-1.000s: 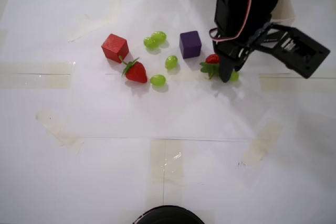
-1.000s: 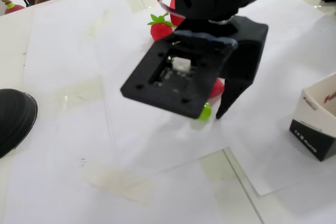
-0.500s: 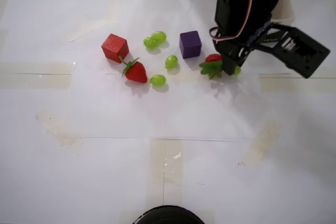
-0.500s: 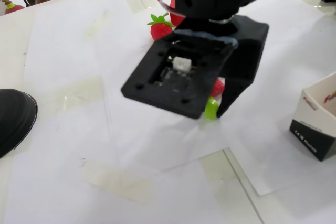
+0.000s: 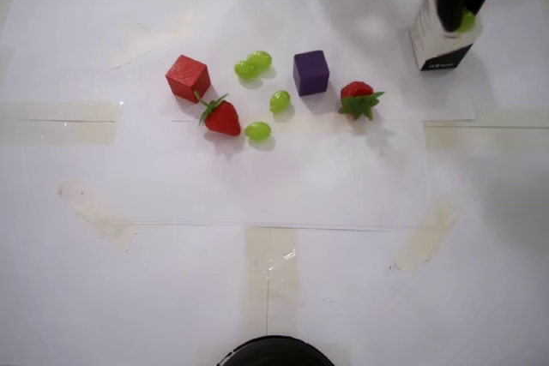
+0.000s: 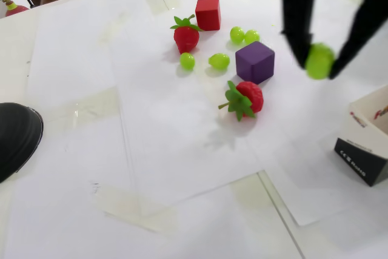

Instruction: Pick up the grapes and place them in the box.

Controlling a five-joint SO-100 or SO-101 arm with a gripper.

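Since the earlier frames we have lifted away from the strawberry near the purple cube and swung across to the carton, carrying one small glossy light-green grape (image 6: 319,60) clear of the table. The black two-finger claw (image 6: 319,62) is pinching that grape between its fingertips, one finger on each side.

Working from near to far in the fixed view, a dark round object (image 6: 17,137) sits at the left edge, then the paper-covered white table (image 6: 182,168). Next comes the near red strawberry with green leaves (image 6: 244,99), now uncovered, and the purple cube (image 6: 254,61) just behind it. Beyond lie four more light-green grapes: two loose ones (image 6: 219,60) beside a second strawberry (image 6: 186,37), and a touching pair (image 6: 244,35) farther back, near the red cube (image 6: 208,13).

The relation that matters is claw to the small tall white paper box with a black base band (image 5: 439,45). In the overhead view the held grape (image 5: 466,20) sits over the box's far right part, so we judge a release is close. In the fixed view the box (image 6: 368,144) lies below and nearer than the claw; whether the grape is truly above the mouth, we cannot tell.
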